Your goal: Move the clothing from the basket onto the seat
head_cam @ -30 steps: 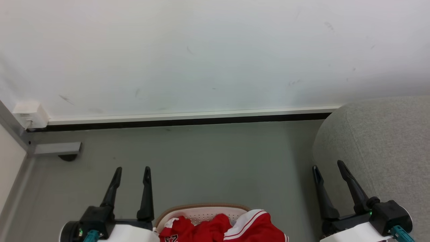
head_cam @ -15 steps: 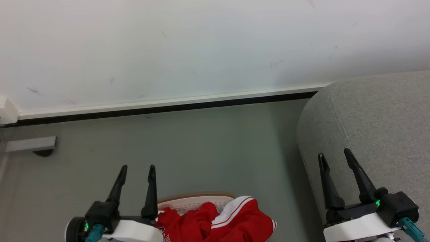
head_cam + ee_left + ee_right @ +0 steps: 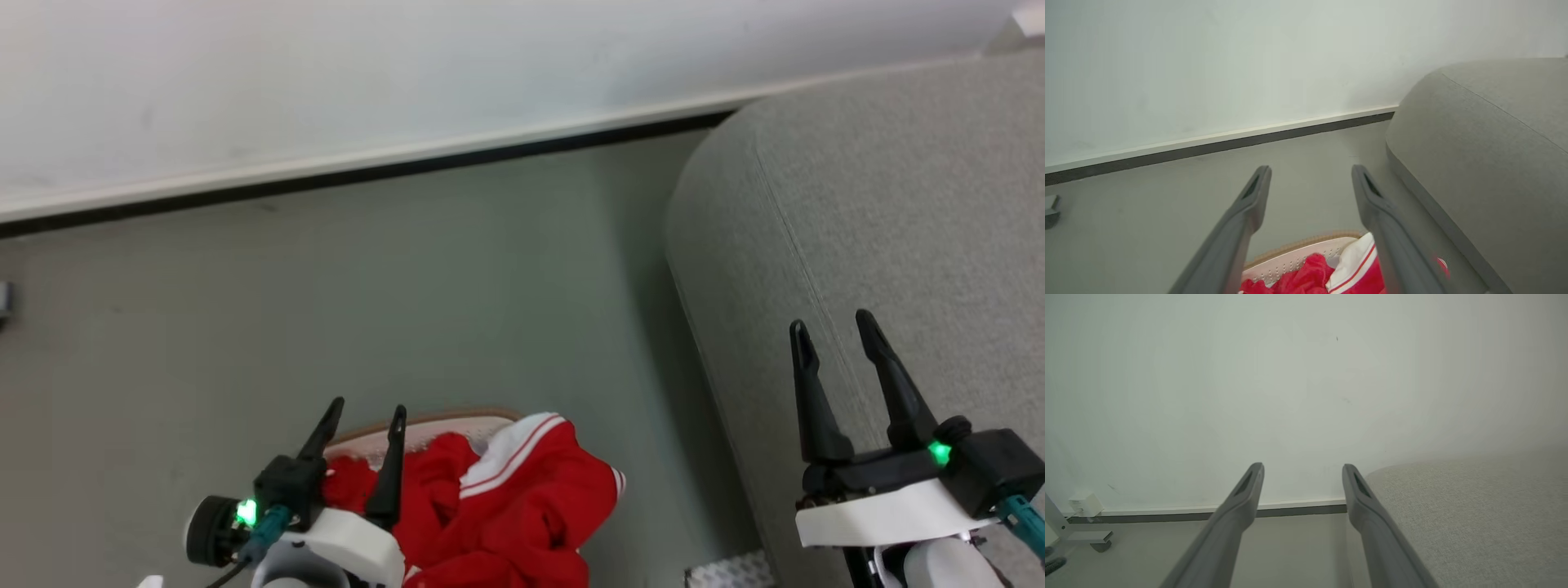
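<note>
- Looking down, we see the pale wall [image 3: 326, 73] across the top, its dark baseboard meeting the grey floor [image 3: 367, 286].
- We find the seat [image 3: 882, 204] on the right, standing on the floor with a rounded corner near the wall.
- The basket [image 3: 424, 418] sits on the floor at bottom centre, left of the seat and apart from it; we make out its far rim and perforated wall.
- The clothing [image 3: 522, 506] lies heaped in the basket, and a piece with white striped trim covers the basket's right end.
- The right gripper [image 3: 832, 321] hovers over the seat's left edge, its fingers apart and holding nothing.
- The left gripper [image 3: 367, 404] hangs above the basket's left side, its fingers apart, with the clothing below them.
</note>
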Controlling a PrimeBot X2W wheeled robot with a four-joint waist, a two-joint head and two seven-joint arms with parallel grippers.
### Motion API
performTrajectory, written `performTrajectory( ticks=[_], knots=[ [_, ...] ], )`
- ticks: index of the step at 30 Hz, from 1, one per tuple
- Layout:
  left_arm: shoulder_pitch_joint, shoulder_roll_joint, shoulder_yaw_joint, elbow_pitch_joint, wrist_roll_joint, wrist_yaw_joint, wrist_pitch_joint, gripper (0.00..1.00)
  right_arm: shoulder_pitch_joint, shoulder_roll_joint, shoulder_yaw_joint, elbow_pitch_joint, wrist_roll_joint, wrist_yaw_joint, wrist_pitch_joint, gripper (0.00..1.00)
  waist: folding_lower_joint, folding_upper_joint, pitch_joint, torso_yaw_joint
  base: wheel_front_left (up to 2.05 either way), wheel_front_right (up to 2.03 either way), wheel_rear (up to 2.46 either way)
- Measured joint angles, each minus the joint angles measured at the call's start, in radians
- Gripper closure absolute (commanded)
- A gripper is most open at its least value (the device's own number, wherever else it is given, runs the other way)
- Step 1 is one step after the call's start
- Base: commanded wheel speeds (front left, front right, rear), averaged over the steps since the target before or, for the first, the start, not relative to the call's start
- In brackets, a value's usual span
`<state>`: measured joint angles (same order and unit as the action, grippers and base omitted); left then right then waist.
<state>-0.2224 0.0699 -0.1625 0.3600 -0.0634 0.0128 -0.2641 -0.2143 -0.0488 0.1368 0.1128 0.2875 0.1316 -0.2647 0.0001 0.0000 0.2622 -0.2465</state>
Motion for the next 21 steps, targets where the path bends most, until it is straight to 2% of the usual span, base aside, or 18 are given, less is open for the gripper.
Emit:
performTrajectory(
  ticks=[10,21],
  knots=[
    [-0.125,0.071,-0.058,0.308,0.058,-0.055,0.002,0.00,-0.038,-0.001,-0.013,-0.033,0.048,0.000,0.000,0.00,0.0000,0.0000,0.126,-0.081,0.00,0.00,0.00],
    [-0.281,0.181,-0.124,0.592,0.135,-0.075,0.045,0.00,-0.111,-0.001,-0.031,-0.079,0.128,0.000,0.000,0.00,0.0000,0.0000,0.301,-0.160,0.00,0.00,0.00]
  ],
)
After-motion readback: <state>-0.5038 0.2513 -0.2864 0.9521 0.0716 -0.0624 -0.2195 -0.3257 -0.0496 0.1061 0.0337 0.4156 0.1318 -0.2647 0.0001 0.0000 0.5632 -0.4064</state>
